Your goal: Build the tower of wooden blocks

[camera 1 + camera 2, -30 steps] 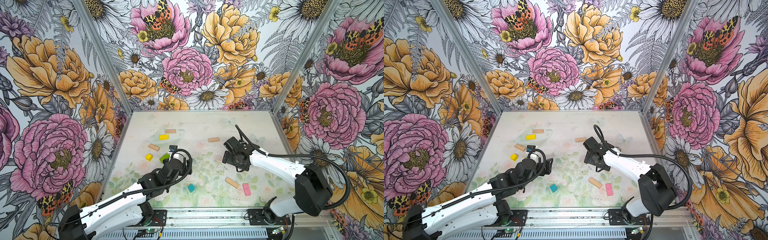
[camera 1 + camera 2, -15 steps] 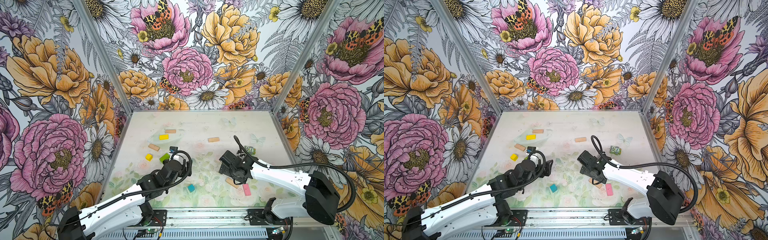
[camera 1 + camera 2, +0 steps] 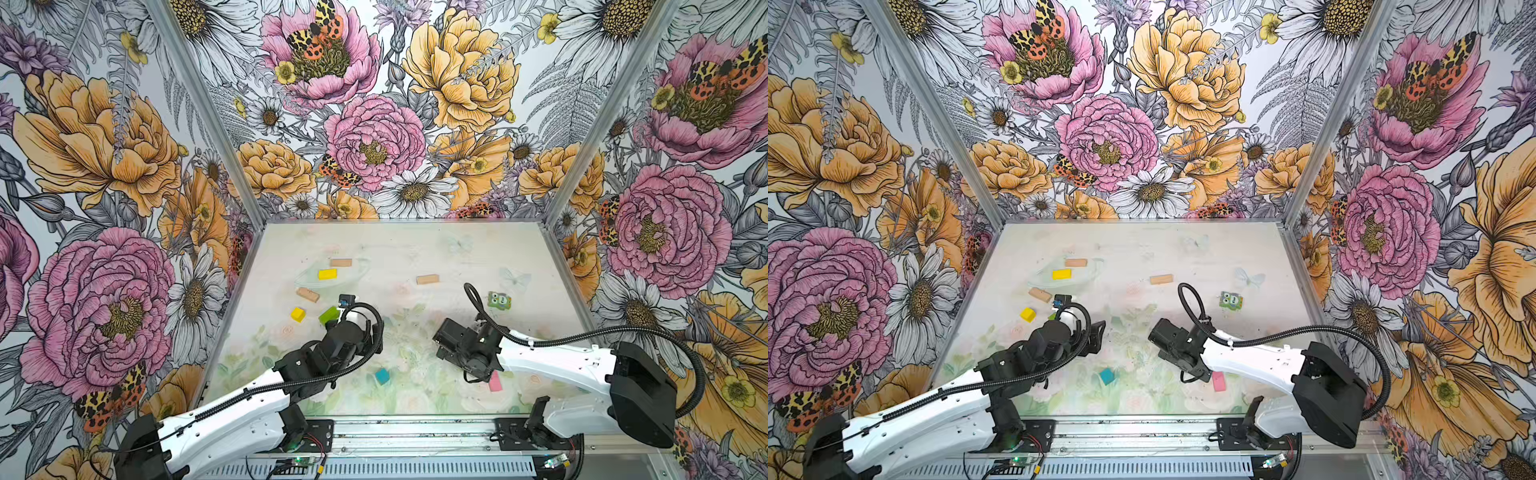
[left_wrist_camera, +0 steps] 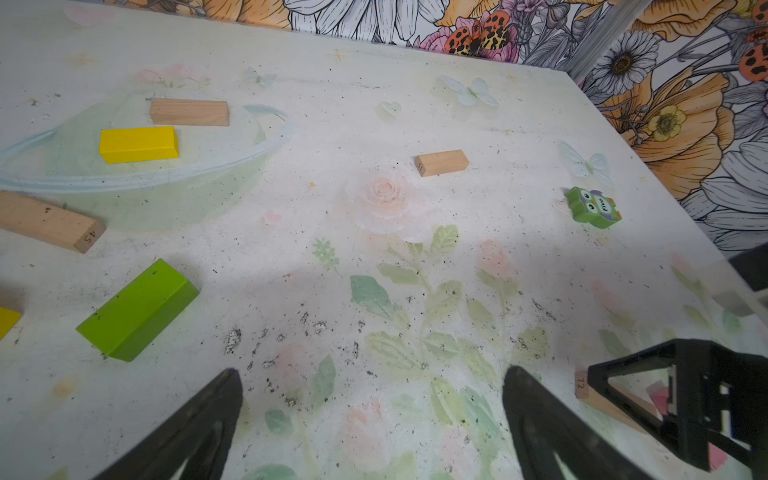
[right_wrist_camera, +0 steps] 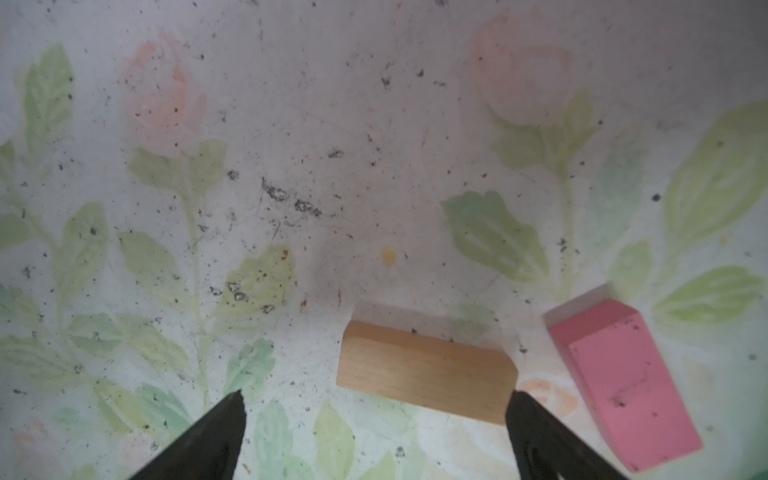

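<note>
The right jaws are spread wide, low over the tabletop [image 5: 332, 124]. A tan plank [image 5: 426, 370] lies flat between them, off-centre, with one end right by a fingertip. A pink slab [image 5: 623, 382] lies just outside that tip, apart from the plank. The left jaws, likewise spread, hold nothing over bare tabletop, and a lime block [image 4: 137, 309] lies off to one side of them. The other blocks lie singly and flat: yellow bar [image 4: 139, 144], yellow cube [image 3: 298, 314], teal cube [image 3: 382, 375]. A second plank [image 4: 50, 222] reads "45" on its end. In the left wrist view the tan plank's end looks like "72".
</note>
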